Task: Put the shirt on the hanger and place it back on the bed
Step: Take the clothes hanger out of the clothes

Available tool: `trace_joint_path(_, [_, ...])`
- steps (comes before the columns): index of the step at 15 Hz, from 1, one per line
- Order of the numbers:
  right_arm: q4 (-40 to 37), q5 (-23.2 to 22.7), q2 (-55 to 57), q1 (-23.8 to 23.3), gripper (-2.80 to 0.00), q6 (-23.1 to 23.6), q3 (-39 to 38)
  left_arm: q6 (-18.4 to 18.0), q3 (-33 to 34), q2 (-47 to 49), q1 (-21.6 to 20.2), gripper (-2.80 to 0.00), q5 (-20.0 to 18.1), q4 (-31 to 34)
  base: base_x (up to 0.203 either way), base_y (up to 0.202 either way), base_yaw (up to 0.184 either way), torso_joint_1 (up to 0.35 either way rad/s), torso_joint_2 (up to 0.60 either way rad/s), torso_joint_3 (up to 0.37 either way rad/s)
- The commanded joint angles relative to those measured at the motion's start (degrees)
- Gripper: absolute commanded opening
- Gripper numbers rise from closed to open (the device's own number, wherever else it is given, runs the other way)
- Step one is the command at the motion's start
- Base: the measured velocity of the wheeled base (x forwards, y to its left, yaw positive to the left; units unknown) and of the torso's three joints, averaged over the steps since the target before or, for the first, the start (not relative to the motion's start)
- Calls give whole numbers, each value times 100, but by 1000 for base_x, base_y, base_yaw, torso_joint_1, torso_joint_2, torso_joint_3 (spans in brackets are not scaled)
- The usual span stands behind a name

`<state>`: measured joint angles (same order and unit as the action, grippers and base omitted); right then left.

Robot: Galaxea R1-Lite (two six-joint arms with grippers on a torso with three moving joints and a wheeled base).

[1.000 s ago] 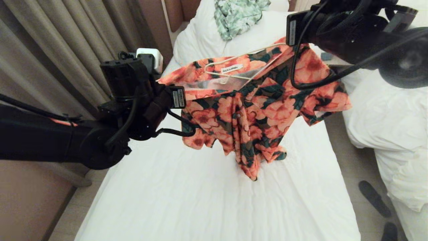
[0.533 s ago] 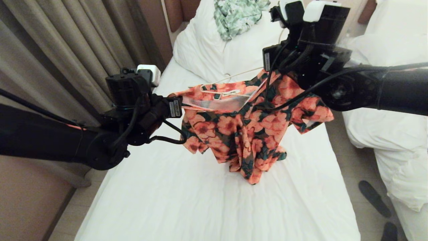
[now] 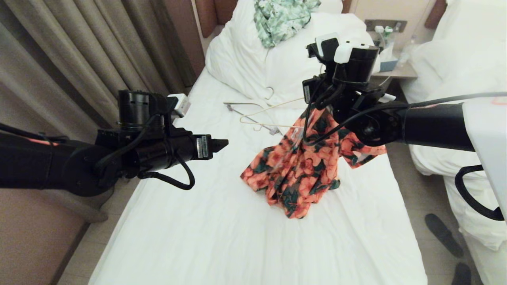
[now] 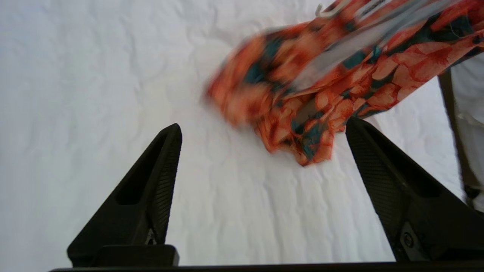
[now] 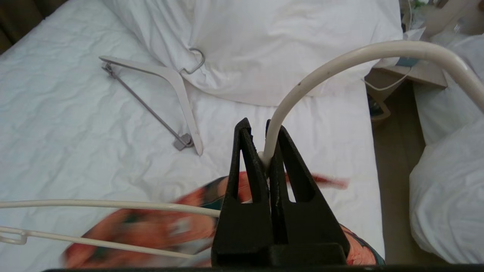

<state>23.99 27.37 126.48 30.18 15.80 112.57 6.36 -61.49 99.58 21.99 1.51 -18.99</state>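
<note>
a: right gripper (image 5: 266,151) has its fingers clamped on the neck of the hanger (image 3: 273,106), just under the hook. the shirt (image 3: 305,166) hangs bunched from the hanger's right end, hem touching the bed (image 3: 222,237) near the middle.

b: and the left gripper (image 4: 261,132)?

a: fingers spread wide, nothing between them, hovering left of the shirt, apart from it.

b: so the shirt looks half on. the left side of the hanger is bare.

a: i'd judge so. to do it well, keep the neck grip firm and the hanger level, take the loose collar side with the left fingers, draw it over the bare arm, then lay it flat.

b: any containers?

a: none that i can see. just a second, thicker hanger (image 5: 166,94) lying by the pillow (image 3: 253,59), with a green patterned garment (image 3: 281,18) on that pillow.
</note>
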Motion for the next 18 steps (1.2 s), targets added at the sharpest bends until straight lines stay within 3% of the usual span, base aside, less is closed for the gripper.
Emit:
trace_joint_path(1, [18,14,61,5,-280,-60,-7,80,-176,32,-25,0,7,53,0,0,0,0,0,0])
trace_joint_path(3, [10,14,144,6,-280,-233,-7,76,-206,39,-217,0,5,45,0,0,0,0,0,0])
trace_joint_path(4, [17,14,216,5,-280,-334,-7,82,-299,85,-306,-280,21,52,0,0,0,0,0,0])
trace_joint_path(7, [14,14,420,-3,-280,-890,-6,63,-457,78,-630,-280,73,53,0,0,0,0,0,0])
trace_joint_path(10, [16,14,780,28,-280,-1705,-4,-40,-683,83,-901,-280,726,112,0,0,0,0,0,0])
trace_joint_path(12, [24,17,962,111,-280,-2402,1,-279,-722,71,-1042,-280,952,99,0,0,0,0,0,0])
trace_joint_path(14, [0,22,1016,238,-280,-3062,-39,-293,-725,61,-1048,-280,1053,71,0,0,0,0,0,0])
trace_joint_path(18, [-150,85,1041,348,-280,-3309,-97,-293,-733,12,-1048,-280,1053,62,0,0,0,0,0,0])
